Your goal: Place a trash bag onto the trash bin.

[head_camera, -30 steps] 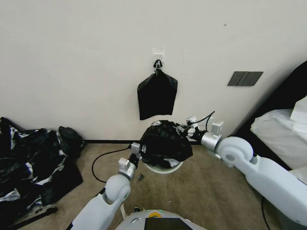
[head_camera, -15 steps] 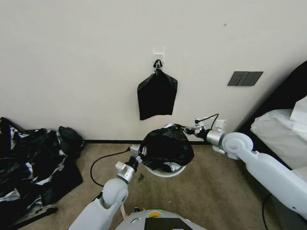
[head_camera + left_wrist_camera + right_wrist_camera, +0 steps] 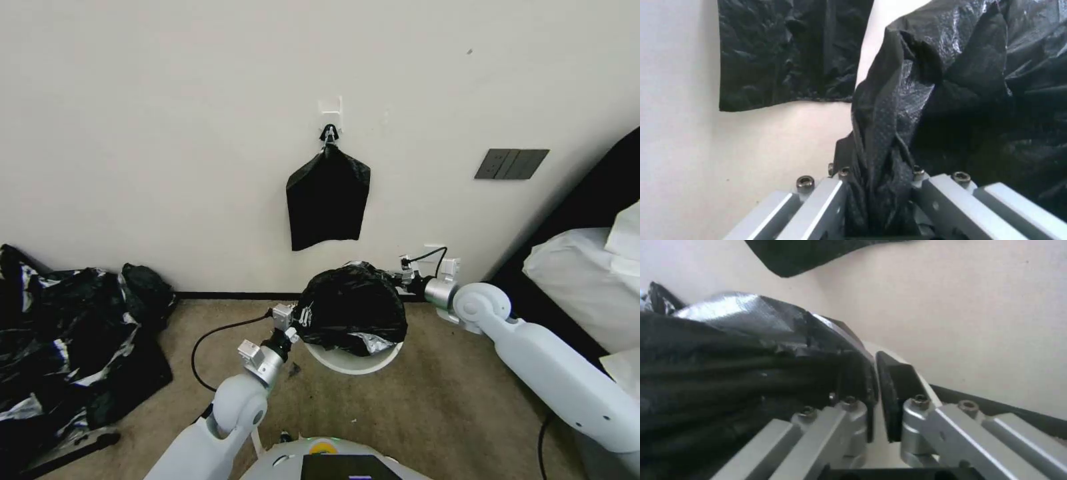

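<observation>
The trash bag (image 3: 350, 307) is glossy black and billows in a dome over the trash bin, whose cream rim (image 3: 353, 365) peeks out below on the near side. My left gripper (image 3: 298, 316) is shut on the bag's left edge. In the left wrist view the plastic (image 3: 889, 140) is bunched between that gripper's (image 3: 878, 173) fingers. My right gripper (image 3: 398, 280) is at the bag's right edge near the wall. In the right wrist view the film (image 3: 738, 350) pulls taut to that gripper (image 3: 876, 355) and wraps over one pad (image 3: 858, 380), jaws almost together.
A flat black bundle (image 3: 327, 200) hangs from a wall hook above the bin. A big heap of black plastic (image 3: 73, 340) lies on the carpet at the left. A bed (image 3: 587, 273) stands at the right, and a cable (image 3: 213, 330) loops on the floor.
The right gripper has come down and the two have spread a little, drawing the bag lower over the bin. The right gripper moved toward the wall. More of the bin's near rim shows.
</observation>
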Motion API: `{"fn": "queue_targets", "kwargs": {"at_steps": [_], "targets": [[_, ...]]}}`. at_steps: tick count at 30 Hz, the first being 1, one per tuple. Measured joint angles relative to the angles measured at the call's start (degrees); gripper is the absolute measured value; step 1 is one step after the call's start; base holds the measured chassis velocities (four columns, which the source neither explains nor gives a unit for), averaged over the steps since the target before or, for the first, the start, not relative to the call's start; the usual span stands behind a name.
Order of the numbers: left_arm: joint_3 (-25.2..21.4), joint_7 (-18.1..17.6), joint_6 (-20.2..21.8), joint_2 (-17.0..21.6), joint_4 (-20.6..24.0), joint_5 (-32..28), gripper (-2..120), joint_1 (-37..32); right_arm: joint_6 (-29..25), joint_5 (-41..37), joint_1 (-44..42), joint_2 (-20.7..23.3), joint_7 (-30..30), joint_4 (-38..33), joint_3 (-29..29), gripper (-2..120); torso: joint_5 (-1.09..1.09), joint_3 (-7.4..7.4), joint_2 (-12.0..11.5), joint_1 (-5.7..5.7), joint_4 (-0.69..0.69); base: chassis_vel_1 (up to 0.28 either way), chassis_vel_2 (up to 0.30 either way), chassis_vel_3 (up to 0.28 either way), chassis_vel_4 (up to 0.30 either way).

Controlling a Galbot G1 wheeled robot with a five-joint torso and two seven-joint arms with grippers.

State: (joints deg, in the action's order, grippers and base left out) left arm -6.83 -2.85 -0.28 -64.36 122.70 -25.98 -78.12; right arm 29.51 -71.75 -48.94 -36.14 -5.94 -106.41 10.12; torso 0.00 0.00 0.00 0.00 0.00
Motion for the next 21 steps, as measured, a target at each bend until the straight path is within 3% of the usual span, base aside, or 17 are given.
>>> {"fn": "queue_targets", "kwargs": {"at_steps": [11,21], "targets": [[-0.58,-5.22,1.92,-1.64,-2.04,-8.38,3,2.24,-2.63,-0.54,-6.48,3.28,2.28,-4.44,6.09,51,-0.01,0.0,0.0,0.0,-0.01,0.0,0.0,0.0,0.0],[-1.55,-5.63,3.6,-1.71,-2.27,-15.94,3,2.81,-3.04,-4.56,-9.12,3.6,3.63,-4.61,9.1,83,0.01,0.0,0.0,0.0,0.0,0.0,0.0,0.0,0.0]]}}
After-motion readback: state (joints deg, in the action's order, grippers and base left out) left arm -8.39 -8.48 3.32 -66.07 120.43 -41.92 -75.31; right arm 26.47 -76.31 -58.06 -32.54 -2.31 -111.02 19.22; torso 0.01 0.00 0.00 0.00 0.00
